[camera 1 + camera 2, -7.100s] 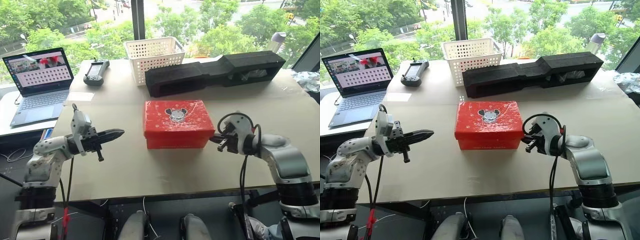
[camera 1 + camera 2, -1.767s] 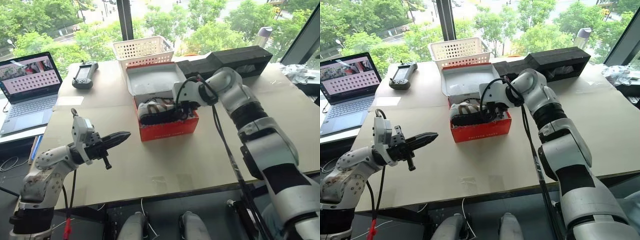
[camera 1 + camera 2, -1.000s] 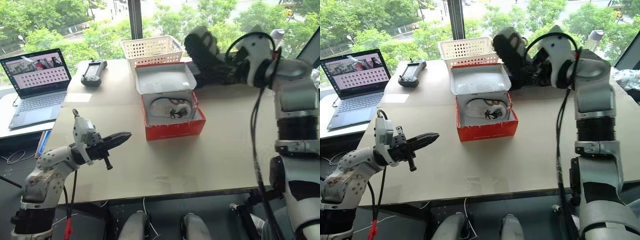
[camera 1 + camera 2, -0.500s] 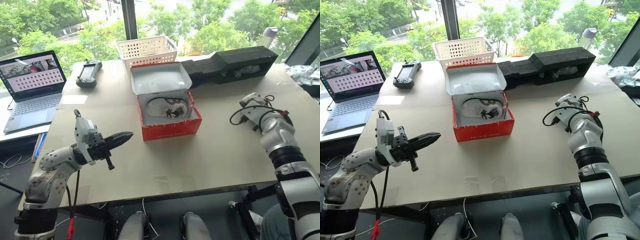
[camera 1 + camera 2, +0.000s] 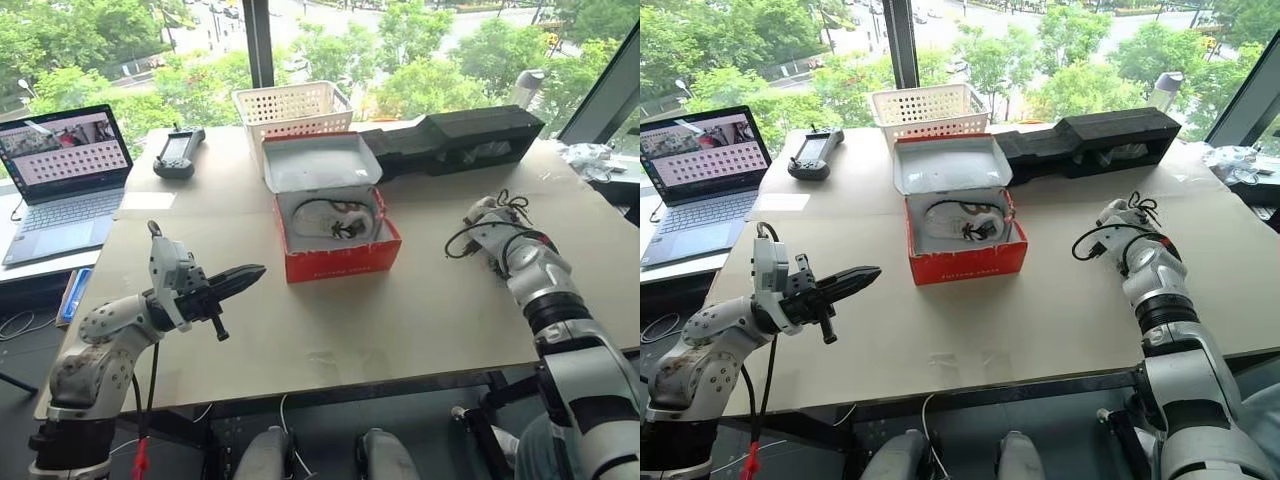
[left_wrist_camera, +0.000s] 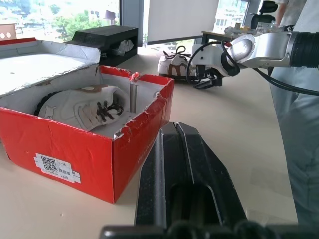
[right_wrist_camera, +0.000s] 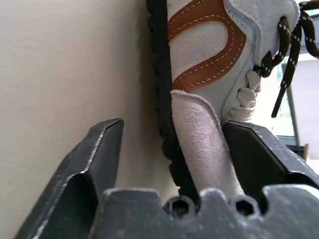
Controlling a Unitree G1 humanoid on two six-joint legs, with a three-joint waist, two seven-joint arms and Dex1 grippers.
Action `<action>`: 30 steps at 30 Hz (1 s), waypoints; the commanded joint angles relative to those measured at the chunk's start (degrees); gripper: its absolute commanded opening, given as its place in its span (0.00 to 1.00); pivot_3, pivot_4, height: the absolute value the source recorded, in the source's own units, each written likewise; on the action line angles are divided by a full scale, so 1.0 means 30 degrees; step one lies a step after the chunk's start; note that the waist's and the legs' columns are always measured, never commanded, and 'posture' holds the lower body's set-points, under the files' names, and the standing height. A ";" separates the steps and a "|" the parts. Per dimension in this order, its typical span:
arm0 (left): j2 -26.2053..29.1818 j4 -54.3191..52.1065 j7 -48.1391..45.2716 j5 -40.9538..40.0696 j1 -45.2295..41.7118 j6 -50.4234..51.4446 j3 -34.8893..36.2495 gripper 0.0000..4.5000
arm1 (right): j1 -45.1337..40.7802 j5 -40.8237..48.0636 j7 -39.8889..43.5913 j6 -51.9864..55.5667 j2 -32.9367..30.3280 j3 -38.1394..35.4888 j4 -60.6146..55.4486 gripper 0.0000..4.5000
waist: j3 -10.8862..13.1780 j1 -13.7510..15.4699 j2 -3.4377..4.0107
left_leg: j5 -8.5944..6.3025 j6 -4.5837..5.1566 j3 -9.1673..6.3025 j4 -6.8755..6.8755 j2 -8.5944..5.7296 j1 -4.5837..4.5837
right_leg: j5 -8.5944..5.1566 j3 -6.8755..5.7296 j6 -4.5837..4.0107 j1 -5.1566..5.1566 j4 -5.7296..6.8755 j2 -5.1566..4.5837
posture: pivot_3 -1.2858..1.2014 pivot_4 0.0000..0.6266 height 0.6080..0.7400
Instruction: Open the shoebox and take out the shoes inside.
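Red shoebox point(image 5: 338, 262) open with QR-code sticker, one shoe point(image 5: 335, 217) inside, other shoe point(image 7: 209, 74) now on table between right gripper's point(image 7: 172, 149) released jaws, left gripper point(image 5: 240, 275) clenched, unmoved

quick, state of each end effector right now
Left end effector: shut, holding nothing.
Right end effector: open, fingers either side of a shoe resting on the table, not clamping it.
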 commanded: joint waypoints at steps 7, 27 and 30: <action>0.0067 -0.0139 0.0023 0.0101 -0.0436 -0.0410 0.0141 0.00 | 0.1035 0.2777 0.3945 0.2805 0.0188 -0.1521 -0.2956 0.99 | -0.0039 -0.0395 -0.0064 | -0.0034 -0.0061 0.0045 0.0001 0.0232 0.0000 | -0.0030 0.0032 -0.0103 -0.0016 0.0000 0.0218 | 0.52 0.24 0.94; 0.0184 -0.0345 0.0265 0.0211 -0.0478 -0.0226 0.0229 0.00 | -0.1698 0.6963 0.9703 0.8630 -0.1975 -0.1543 -1.6102 0.99 | 0.0137 0.0126 0.0218 | -0.0028 -0.0055 0.0160 0.0006 0.0266 -0.0241 | 0.0014 0.0073 -0.0183 -0.0327 0.0045 0.0226 | 0.52 0.24 0.94; 0.0188 -0.0539 0.0393 0.0160 -0.0347 -0.0170 0.0287 0.00 | -0.2794 0.7220 0.9458 0.7330 -0.0149 -0.0683 -1.5301 0.99 | 0.0134 0.0108 0.0215 | -0.0023 -0.0046 0.0169 0.0021 0.0319 -0.0235 | 0.0098 0.0072 -0.0154 -0.0326 0.0048 0.0282 | 0.52 0.24 0.94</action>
